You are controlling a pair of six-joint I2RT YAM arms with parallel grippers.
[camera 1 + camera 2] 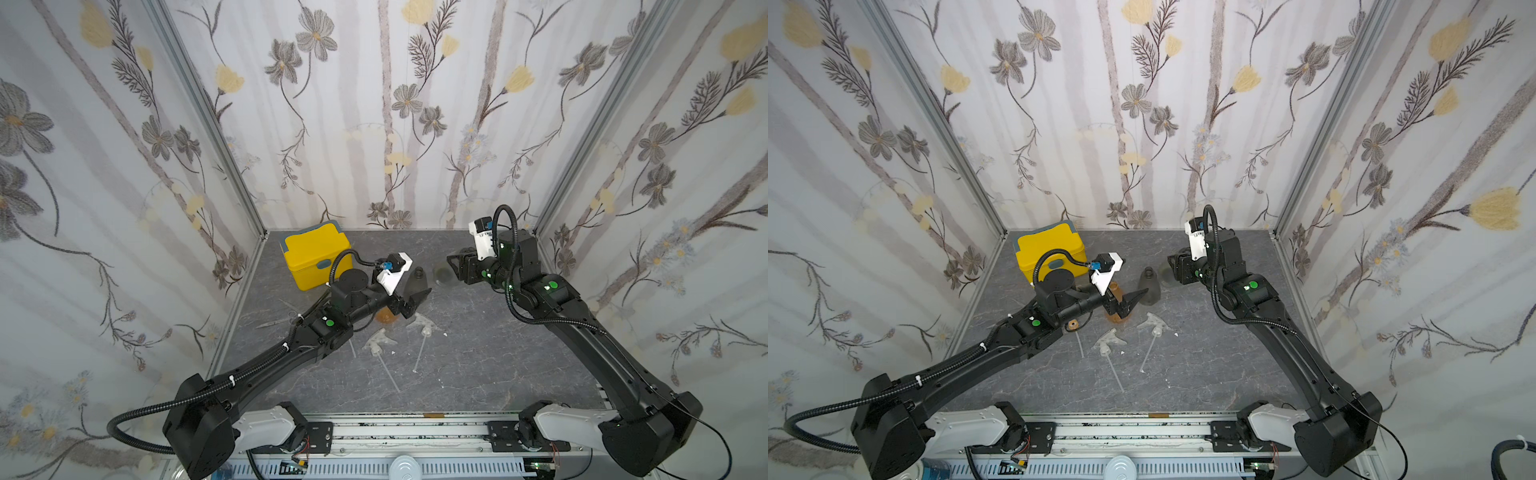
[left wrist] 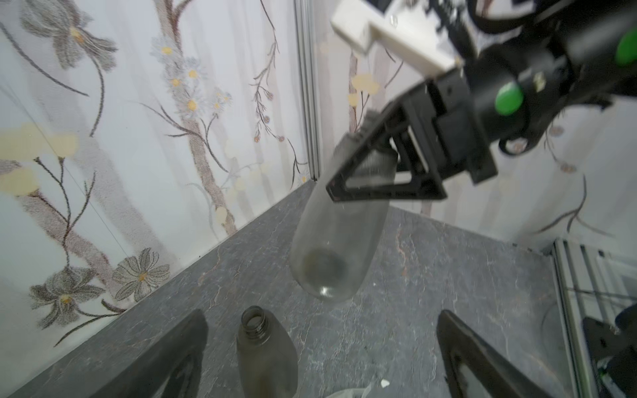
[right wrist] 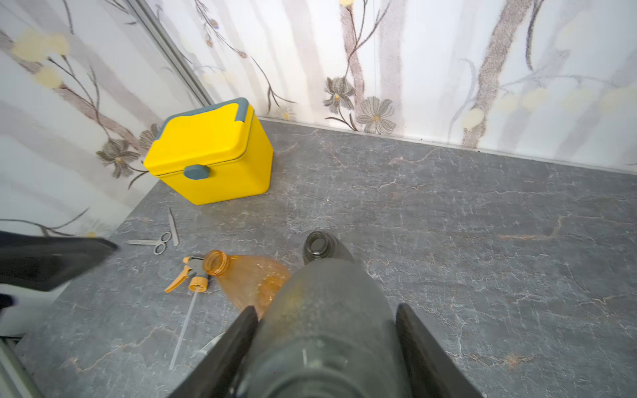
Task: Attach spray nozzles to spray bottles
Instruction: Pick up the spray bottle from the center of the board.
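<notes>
Your tabletop has a matt, grey stone-look finish with rusty and pale veins. The yellow box is smooth opaque plastic with a soft sheen, and its latch is duller grey-blue plastic. The scissors are bright bare metal, and the corner post is a paler, satin metal. The amber bottle is translucent, glinting plastic. The held grey bottle and the standing grey bottle are smoky translucent plastic with a dull face. The orange nozzle is opaque plastic, while the clear nozzles are cloudy plastic. The fingers of your right gripper look like matt black plastic.
</notes>
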